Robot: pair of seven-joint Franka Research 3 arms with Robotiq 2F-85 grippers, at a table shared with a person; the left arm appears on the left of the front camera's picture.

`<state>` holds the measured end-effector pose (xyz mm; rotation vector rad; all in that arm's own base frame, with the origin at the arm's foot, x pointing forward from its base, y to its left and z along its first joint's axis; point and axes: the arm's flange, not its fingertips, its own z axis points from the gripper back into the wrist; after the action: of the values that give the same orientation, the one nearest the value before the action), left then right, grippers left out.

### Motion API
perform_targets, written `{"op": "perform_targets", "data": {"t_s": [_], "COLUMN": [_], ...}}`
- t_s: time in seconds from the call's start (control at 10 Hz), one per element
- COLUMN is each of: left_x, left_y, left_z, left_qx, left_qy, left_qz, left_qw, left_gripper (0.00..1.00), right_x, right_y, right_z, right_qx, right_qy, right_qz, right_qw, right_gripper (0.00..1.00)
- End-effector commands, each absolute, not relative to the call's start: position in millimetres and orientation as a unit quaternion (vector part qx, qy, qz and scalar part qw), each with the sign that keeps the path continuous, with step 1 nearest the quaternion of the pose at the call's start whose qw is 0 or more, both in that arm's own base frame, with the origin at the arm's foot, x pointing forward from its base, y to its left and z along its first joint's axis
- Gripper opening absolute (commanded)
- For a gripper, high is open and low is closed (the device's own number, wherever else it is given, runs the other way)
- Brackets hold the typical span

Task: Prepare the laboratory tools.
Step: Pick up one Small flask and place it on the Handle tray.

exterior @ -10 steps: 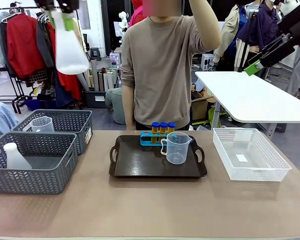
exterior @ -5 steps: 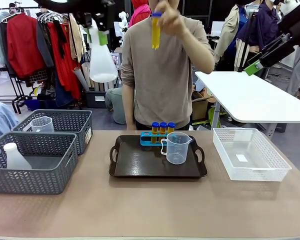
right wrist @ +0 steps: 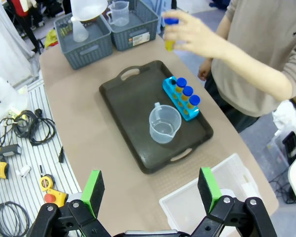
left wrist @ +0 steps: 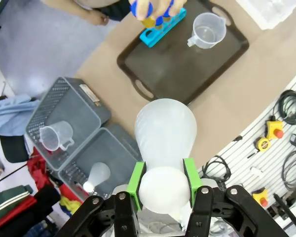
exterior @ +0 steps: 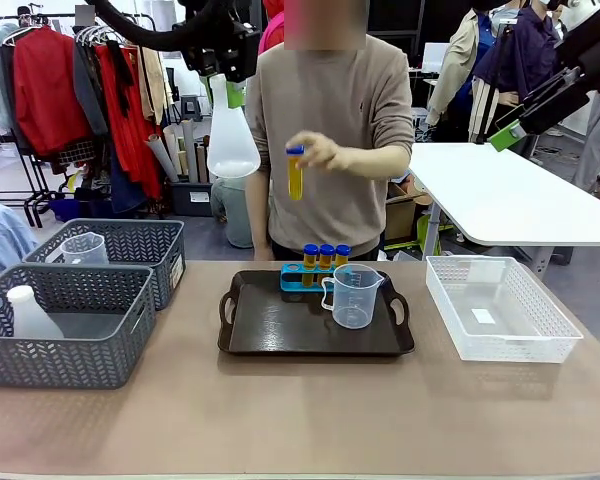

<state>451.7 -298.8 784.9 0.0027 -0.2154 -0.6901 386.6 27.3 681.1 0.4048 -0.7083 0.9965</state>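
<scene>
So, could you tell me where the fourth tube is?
In the front view, the person's hand holds the fourth tube in the air, above the blue rack on the tray.

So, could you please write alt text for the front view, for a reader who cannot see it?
The left gripper holds a white conical flask high above the table while a person's hand lowers a blue-capped tube toward the blue rack, which holds three tubes beside a clear beaker on a dark tray.

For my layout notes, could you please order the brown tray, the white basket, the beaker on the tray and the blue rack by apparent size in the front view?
1. Brown tray
2. White basket, slightly smaller
3. Beaker
4. Blue rack, partly hidden behind the beaker, so this last place is less sure
</scene>
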Motion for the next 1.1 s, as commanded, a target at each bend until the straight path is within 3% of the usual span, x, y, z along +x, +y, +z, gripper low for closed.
{"op": "perform_targets", "data": {"t_s": [0.0,0.5,1.0], "left_x": [444.6,421.3,426.1], "left_y": [-283.2,-244.0,-246.6], "left_z": [800.0,800.0,812.6], "left_qx": [0.007,0.017,0.022], "left_qy": [-0.106,-0.109,-0.111], "left_qz": [-0.331,-0.309,-0.298], "left_qw": [0.938,0.945,0.948], "left_gripper": [0.0,0.0,0.0], "right_x": [388.2,388.2,388.2], "right_y": [27.3,27.3,27.3], "right_z": [682.2,682.2,682.2], "right_qx": [0.199,0.199,0.199], "right_qy": [-0.339,-0.339,-0.339], "right_qz": [0.471,0.471,0.471], "right_qw": [0.79,0.79,0.79], "right_gripper": [1.0,1.0,1.0]}}
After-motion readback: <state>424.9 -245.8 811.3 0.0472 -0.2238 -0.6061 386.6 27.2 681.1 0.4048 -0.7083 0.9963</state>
